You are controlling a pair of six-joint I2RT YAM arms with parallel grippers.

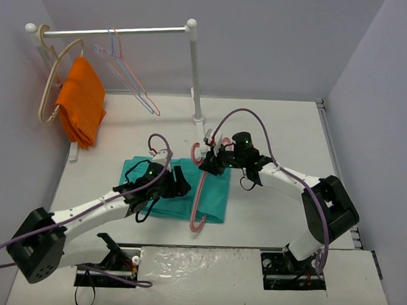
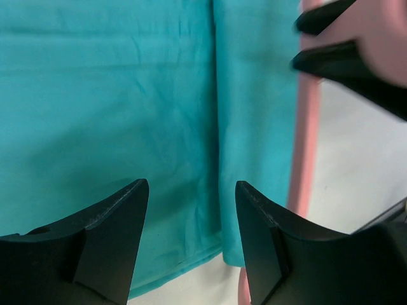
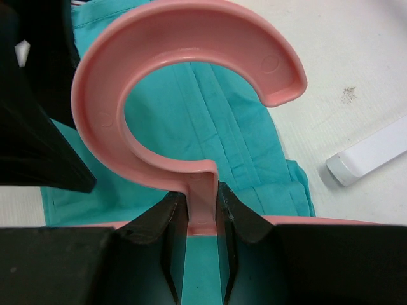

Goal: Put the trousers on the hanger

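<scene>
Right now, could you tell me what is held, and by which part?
The right gripper holds the hanger by the neck under its hook; the left gripper, open, holds nothing.

The left arm [image 1: 86, 211] lies low and reaches forward and to the right from its base. The left tool [image 2: 191, 190] points to the right, slanting down, with its two fingers apart and nothing between them. The right arm [image 1: 293, 180] bends at the elbow and stretches to the left, and the right tool [image 3: 202, 198] has its fingers pressed on the thin neck of the hanger [image 3: 102, 95], near the left tool.
</scene>
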